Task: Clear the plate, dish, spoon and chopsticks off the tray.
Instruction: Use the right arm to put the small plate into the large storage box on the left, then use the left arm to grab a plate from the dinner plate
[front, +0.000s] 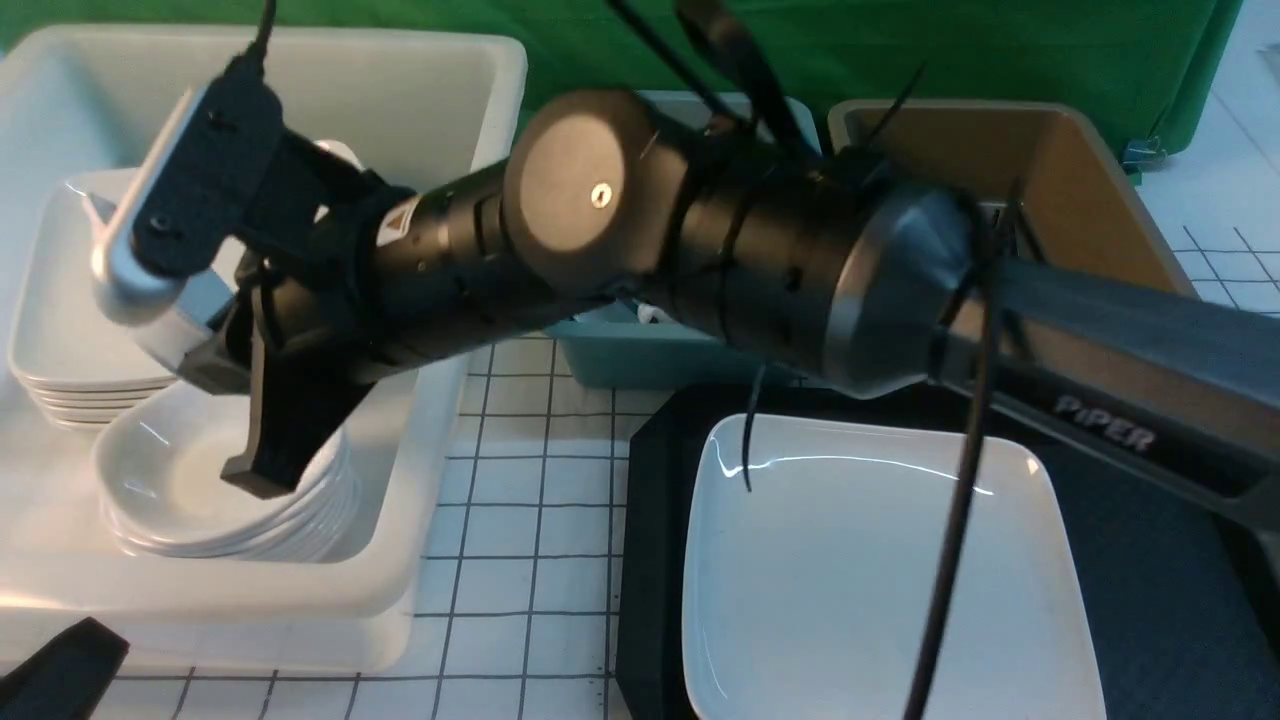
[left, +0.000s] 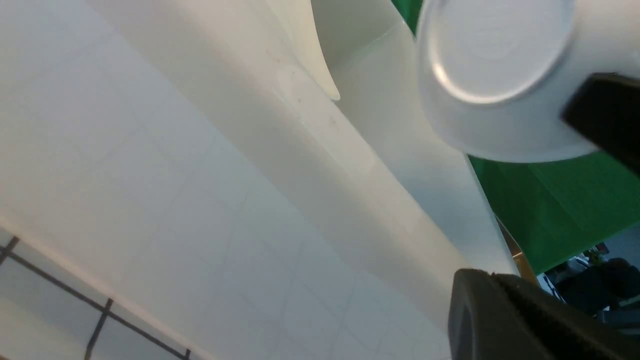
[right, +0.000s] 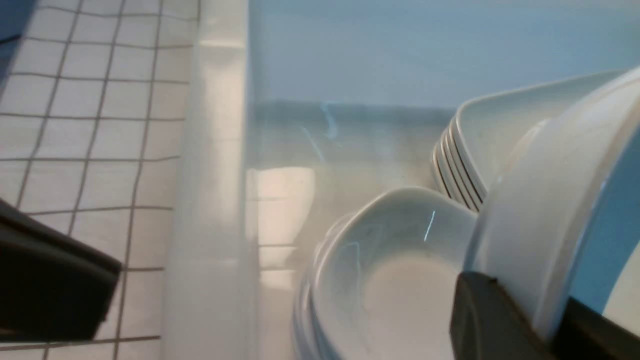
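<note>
My right gripper (right: 525, 310) is shut on the rim of the small white dish (right: 550, 200). It holds the dish tilted just above a stack of like dishes (front: 200, 490) inside the white tub (front: 400, 60). In the left wrist view the dish (left: 500, 60) shows its underside. In the front view one black finger of the right gripper (front: 270, 440) reaches down to that stack. The large square plate (front: 880, 570) lies on the black tray (front: 650, 560). My left gripper (left: 482, 280) is shut and empty, low beside the tub's outer wall. Spoon and chopsticks are out of view.
A stack of square plates (front: 60, 300) stands in the tub behind the dishes. A blue bin (front: 620, 350) and a brown bin (front: 1050, 170) sit behind the tray. My right arm (front: 750, 250) stretches across the scene, over the blue bin, with cables hanging over the plate.
</note>
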